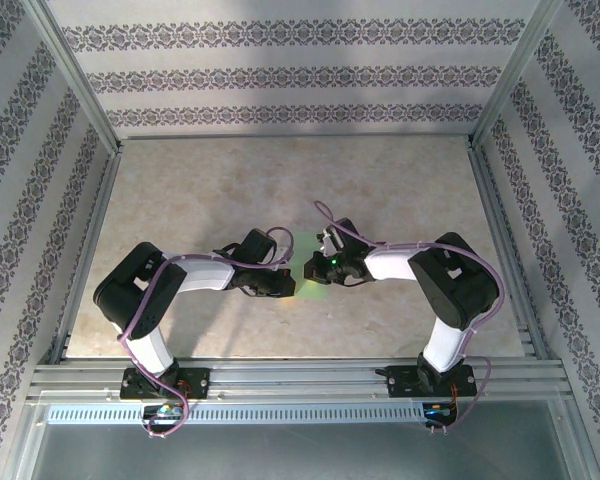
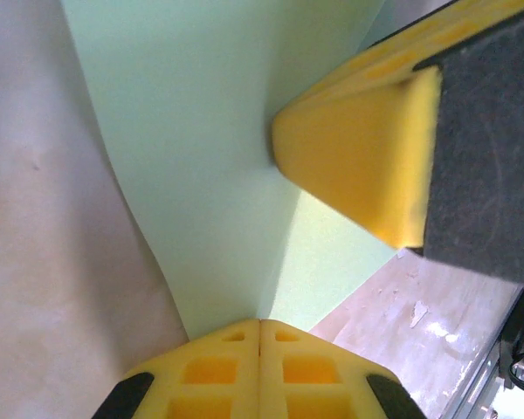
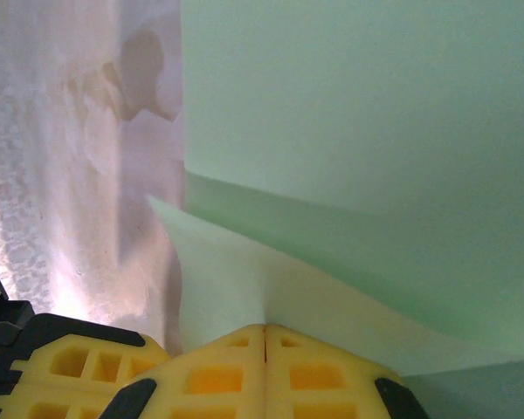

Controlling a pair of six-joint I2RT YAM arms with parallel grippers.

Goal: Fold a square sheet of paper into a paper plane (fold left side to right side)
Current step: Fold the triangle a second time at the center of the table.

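1. Thin, pale green square sheet of paper [image 2: 201, 131]: lies at the middle of the pale marbled tabletop [image 1: 280, 170], between the two wrists. From above, a green patch is visible where they meet.
2. Left gripper [image 2: 260, 327]: yellow fingers pressed together, with an edge of the sheet running into the seam between them. It is clamped on the paper.
3. Right gripper [image 3: 264, 332]: jaws likewise closed flush, pinching a paler flap of the sheet at the tips. In the left wrist view one of its yellow fingers [image 2: 349, 157] lies against the paper just beyond the left grip, so the two holds sit close together.
4. Sheet condition: not flat. The right wrist view shows two layers, a lighter flap nearest the jaws and a shaded expanse curving above it. The left wrist view shows a soft valley running up from the grip. No sharp crease is visible.
5. Step in hand (judgement): the left-to-right fold. The flap appears raised and partway over, not yet laid down or creased. Early in the task; no dart shape.
6. Next move calls for:
   - bringing the held edge onto the opposite edge with corners matched, then lowering it to the table;
   - freeing one gripper to press along the fold while the other pins the layers.
   - Edge alignment cannot be judged, as the wrists hide it from above.
7. Risk (judgement): the paper is thin and the grips are close, so any pull apart could skew or tear it.
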